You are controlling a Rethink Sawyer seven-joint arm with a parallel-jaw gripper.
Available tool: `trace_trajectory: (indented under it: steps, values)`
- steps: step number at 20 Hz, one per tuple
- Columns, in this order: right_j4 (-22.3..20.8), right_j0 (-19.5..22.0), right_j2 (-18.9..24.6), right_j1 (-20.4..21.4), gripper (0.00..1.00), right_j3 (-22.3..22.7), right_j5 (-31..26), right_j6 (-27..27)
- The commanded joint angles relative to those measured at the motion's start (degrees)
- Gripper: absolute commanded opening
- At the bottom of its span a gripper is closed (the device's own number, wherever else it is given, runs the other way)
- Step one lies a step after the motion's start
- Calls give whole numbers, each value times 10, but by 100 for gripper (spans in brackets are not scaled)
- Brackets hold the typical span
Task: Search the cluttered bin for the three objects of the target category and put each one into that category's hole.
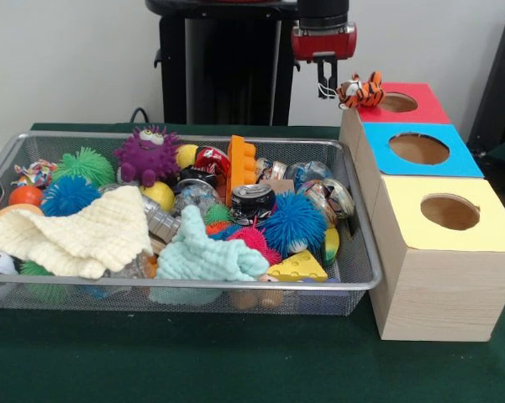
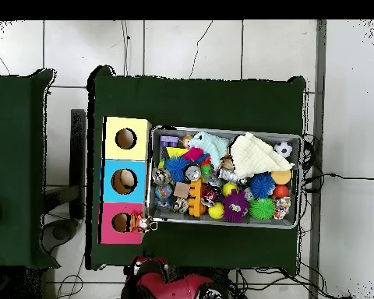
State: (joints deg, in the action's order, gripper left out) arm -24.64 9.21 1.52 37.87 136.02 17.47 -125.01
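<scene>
A small orange-and-black striped tiger toy (image 1: 360,91) lies on the left edge of the red-topped box (image 1: 420,107), just beside its round hole (image 1: 397,102). My gripper (image 1: 326,84) hangs just left of the tiger, behind the bin and box. It is closed, with the tiger's white cord between its fingers. In the overhead view the tiger (image 2: 143,224) sits at the red box's (image 2: 108,233) edge nearest the bin.
A blue-topped box (image 1: 462,161) and a yellow-topped box (image 1: 496,233) stand in a row with the red one. The wire bin (image 1: 365,277) holds a purple fuzzy monster (image 1: 147,154), spiky balls, crushed cans, an orange brick (image 1: 241,164), two cloths and a cheese wedge (image 1: 297,267).
</scene>
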Motion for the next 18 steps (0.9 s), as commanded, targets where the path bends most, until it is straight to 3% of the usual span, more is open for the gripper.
trace_trajectory:
  steps: [1, 9, 18]
  values:
    - [-21, 24, 59, -24, 0, -116, -18, -24]
    - [-24, 24, 62, -24, 0, -119, -27, -27]
    - [9, -4, 53, 11, 0, -75, -32, -57]
